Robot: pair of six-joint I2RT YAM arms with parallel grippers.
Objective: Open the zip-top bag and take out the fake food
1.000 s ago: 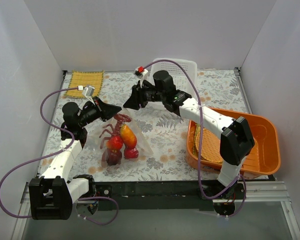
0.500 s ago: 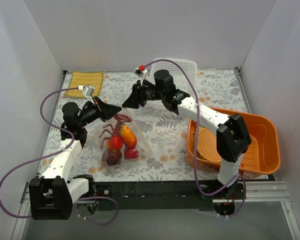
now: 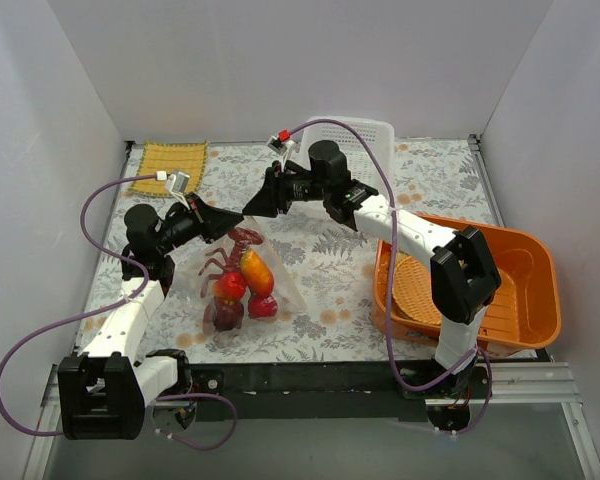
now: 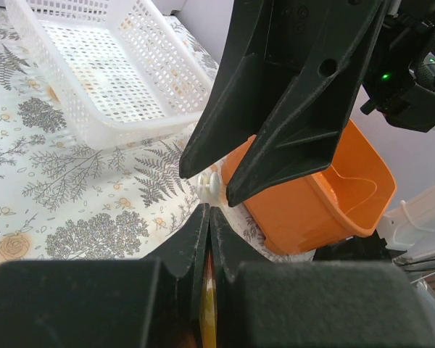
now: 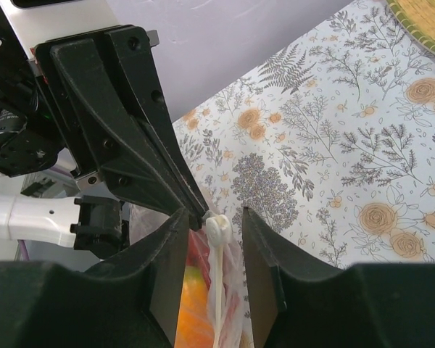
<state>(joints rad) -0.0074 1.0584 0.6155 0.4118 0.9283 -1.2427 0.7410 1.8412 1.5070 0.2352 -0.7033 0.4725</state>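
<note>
Left gripper (image 4: 208, 217): fingers pressed together, clamped on the top edge of the zip-top bag (image 3: 280, 283), just beside the white zip slider (image 5: 217, 228). Judged purpose: to anchor that end of the seal so the slider has something to run against.
Right gripper (image 3: 250, 210): jaws apart, one finger on each side of the slider, with a gap showing on both sides in its wrist view. No grip on it yet.
Bag position: left of the table's (image 3: 330, 300) middle, closer to the near edge. The mouth is lifted to the two grippers and the body slopes down to the cloth.
Bag condition: seal appears closed; nothing has come out.
Contents: red lobster (image 3: 238, 243) uppermost, orange-yellow fruit (image 3: 256, 268) beside it, red round fruit (image 3: 230, 285) and dark red piece (image 3: 226, 313) lowest. All are inside the plastic, and their weight seems to keep the pouch hanging taut.
Step in hand: closing on the slider, ahead of drawing it along the zip.
Risk: the slider is small and the film floppy, so an off-centre pinch could catch plastic instead, or tug the edge out of the left fingers.
Surroundings: white basket (image 3: 375, 130) at the far edge, orange bin (image 3: 535, 270) at the near right corner, woven mat (image 3: 170, 165) at the far left corner. All stand well apart from the bag.
</note>
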